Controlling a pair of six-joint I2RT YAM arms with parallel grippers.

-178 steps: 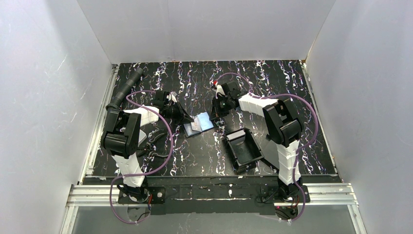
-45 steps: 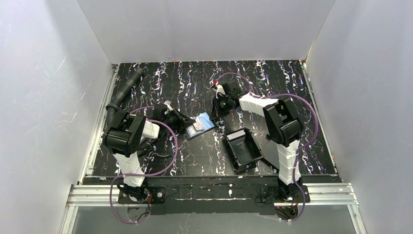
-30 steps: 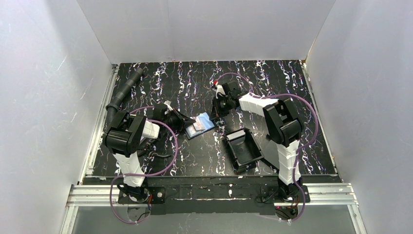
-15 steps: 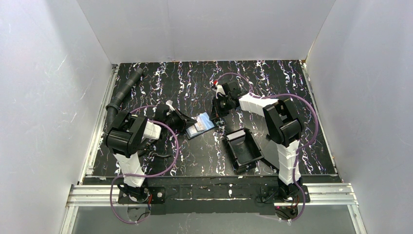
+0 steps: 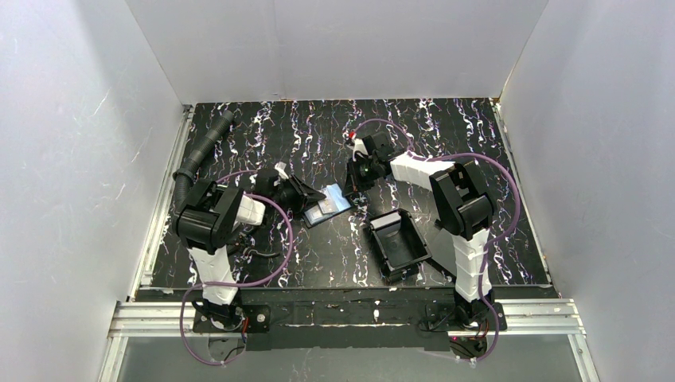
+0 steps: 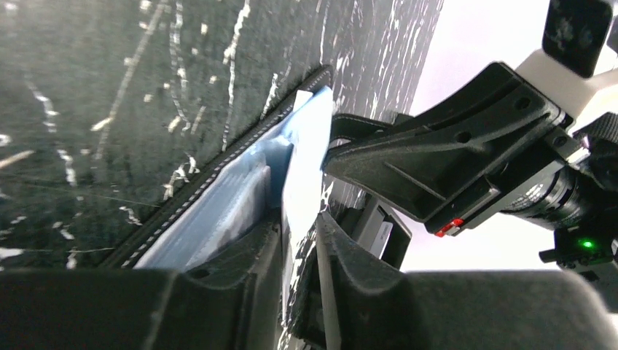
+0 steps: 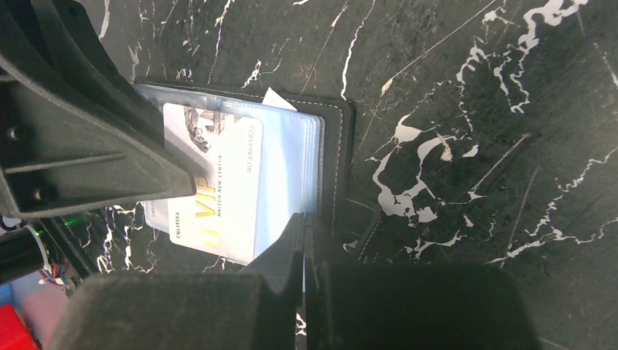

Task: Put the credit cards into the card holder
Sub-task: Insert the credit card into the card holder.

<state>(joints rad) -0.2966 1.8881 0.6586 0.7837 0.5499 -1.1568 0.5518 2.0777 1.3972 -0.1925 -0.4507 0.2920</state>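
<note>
Ends hidden beneath both claws: small black fold-over card holder [image 7: 291, 160], open mid-table, pale blue inside up, long axis near-left to far-right. Being released by left gripper [image 6: 299, 222]: white VIP-printed credit card [image 7: 218, 182], one end covered. Pinched onto holder's edge: right gripper [image 7: 302, 222].

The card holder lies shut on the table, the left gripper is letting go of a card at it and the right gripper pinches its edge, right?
No: the card holder lies open, not shut; the right wrist view shows its pale blue inside. The left gripper is letting go of a card at it; the right gripper pinches its edge.
</note>
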